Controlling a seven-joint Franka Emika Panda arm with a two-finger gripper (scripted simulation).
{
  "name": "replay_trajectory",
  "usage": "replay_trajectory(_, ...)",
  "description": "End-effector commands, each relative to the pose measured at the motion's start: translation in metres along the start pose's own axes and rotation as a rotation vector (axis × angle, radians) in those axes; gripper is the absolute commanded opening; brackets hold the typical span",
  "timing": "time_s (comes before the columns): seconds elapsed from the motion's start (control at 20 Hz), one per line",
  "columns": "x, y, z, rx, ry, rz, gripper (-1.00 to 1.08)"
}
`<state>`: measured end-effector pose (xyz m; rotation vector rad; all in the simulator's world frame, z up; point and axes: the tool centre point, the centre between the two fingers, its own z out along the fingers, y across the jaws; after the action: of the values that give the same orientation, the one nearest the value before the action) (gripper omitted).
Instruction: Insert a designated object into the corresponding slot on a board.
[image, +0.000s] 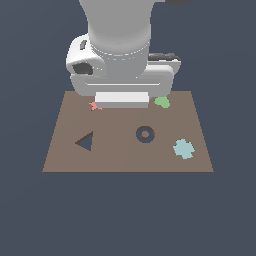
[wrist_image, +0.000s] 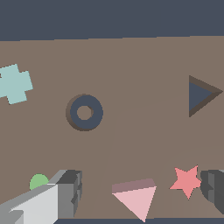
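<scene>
In the wrist view, the designated object, a pale pink triangular piece, lies on the brown board near its edge. My gripper stands open around it, and its dark fingers on either side are well clear of it. The slot is a dark triangular cutout farther across the board, also seen in the exterior view as the slot toward that view's left. In the exterior view the arm's hand hides the pink piece and the fingertips.
On the board sit a red star, a green blob, a pale cyan cross and a dark ring cutout. The star lies close beside the pink piece and one finger.
</scene>
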<state>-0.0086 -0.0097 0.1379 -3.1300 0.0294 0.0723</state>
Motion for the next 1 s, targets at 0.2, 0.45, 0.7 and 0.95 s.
replay_trajectory(0.2, -0.002, 0.001, 0.002, 0.000, 0.001, 0.007, 1.00)
replay_trajectory(0.45, -0.011, 0.003, 0.011, 0.000, 0.006, 0.036, 1.00)
replay_trajectory(0.7, -0.028, 0.006, 0.028, -0.001, 0.015, 0.090, 1.00)
replay_trajectory(0.95, -0.051, 0.009, 0.051, -0.002, 0.027, 0.165, 1.00)
